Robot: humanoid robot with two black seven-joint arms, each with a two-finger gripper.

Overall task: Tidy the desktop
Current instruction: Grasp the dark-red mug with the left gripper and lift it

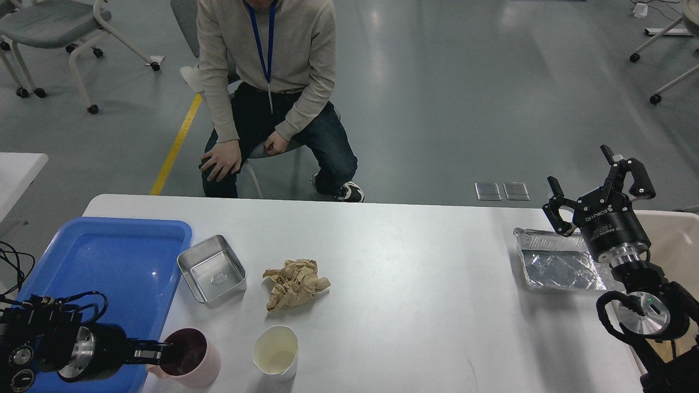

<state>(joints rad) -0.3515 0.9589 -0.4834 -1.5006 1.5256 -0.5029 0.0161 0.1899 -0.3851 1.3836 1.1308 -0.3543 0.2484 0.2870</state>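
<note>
The white desktop (415, 273) fills the lower half of the head view. On it lie a crumpled tan paper wad (295, 284), a square metal tin (213, 268), a white paper cup (276, 352), a pink cup (188, 357) and a foil tray (560, 267). My left gripper (158, 352) reaches the pink cup's rim at the front left; its fingers are dark and partly hidden by the cup. My right gripper (592, 183) is open and empty, raised above the foil tray at the right.
A blue plastic tray (114, 262) lies at the left of the desktop. A beige bin (674, 240) stands off the right edge. A seated person (273, 93) faces the far edge. Wheeled chairs stand on the floor behind.
</note>
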